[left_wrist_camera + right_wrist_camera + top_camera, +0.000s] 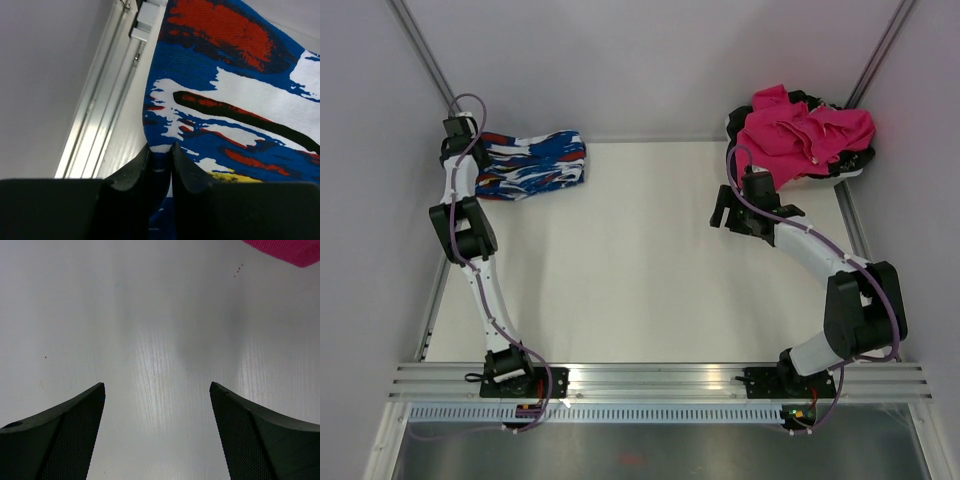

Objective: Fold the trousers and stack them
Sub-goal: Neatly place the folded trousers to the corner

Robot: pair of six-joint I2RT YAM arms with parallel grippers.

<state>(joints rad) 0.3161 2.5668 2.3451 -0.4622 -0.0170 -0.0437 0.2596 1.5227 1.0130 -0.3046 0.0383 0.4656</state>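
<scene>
From above, the folded trousers [532, 165] lie at the table's [640, 280] far-left corner. Left wrist: the left gripper [159, 146] pinches their edge, jaws nearly closed. Right wrist: the right gripper [157, 390] gapes empty over bare tabletop. Placing looks about done; next comes letting go and lifting clear

One pair trousers [532, 166]; one pink garment heap [802, 133]; two arms, left arm [470, 235], right arm [820, 258]; one table [640, 290].

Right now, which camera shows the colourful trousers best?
The top external view: it shows the whole folded trousers at the far left corner of the table. The left wrist view shows only a close-up patch by the left tool. The right wrist view shows none, only table and pink cloth.
</scene>
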